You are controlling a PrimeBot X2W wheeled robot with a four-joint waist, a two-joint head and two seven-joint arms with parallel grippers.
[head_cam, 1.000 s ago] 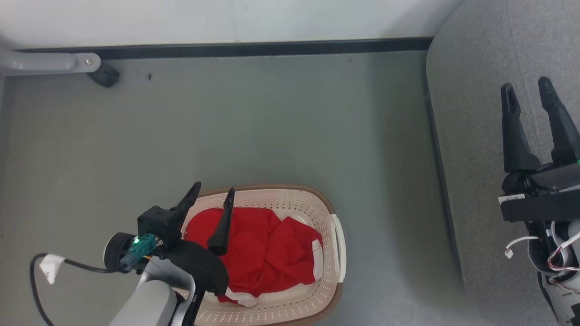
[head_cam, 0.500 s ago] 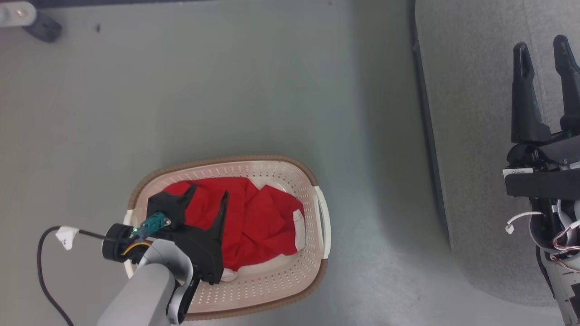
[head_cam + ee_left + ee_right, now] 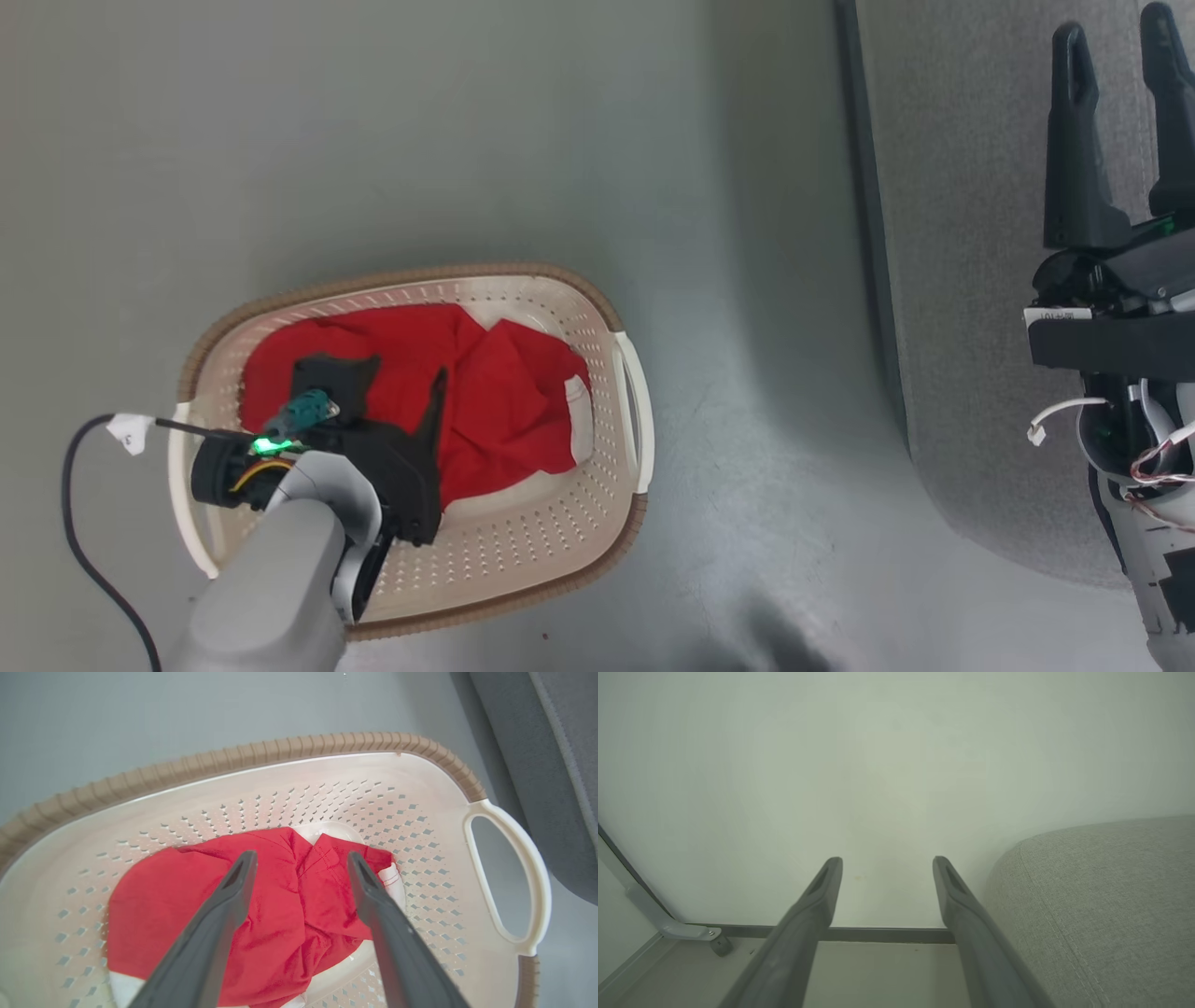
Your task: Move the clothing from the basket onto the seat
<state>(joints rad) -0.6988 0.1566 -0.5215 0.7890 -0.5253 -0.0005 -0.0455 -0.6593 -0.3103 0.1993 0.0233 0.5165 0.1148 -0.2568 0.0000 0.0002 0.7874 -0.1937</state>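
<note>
Right now the clothing (image 3: 504, 392) is lying crumpled inside the basket (image 3: 523, 569). It is bunching toward the basket's far wall, and a white sleeve band (image 3: 579, 411) is showing on the side of the basket's right handle (image 3: 640, 420). The near part of the basket's perforated bottom is lying bare. The basket is sitting on the grey floor (image 3: 467, 140).

The left gripper (image 3: 301, 856) is hanging over the basket's left half, and its fingers are pointing down at the red cloth. They are standing wide apart with nothing between them but the shirt's folds below. I cannot tell whether the tips are touching the cloth. A black cable with a white tag (image 3: 129, 435) is trailing off the left wrist, just outside the basket's left handle.

The seat (image 3: 962, 280) is standing off the basket's right side, with a strip of floor between the two. The right gripper (image 3: 1111, 23) is hovering above the seat, well apart from the basket. Its fingers are spread wide and holding nothing. In the right wrist view they are pointing at a pale wall (image 3: 878, 765) with a dark baseboard (image 3: 887, 934).
</note>
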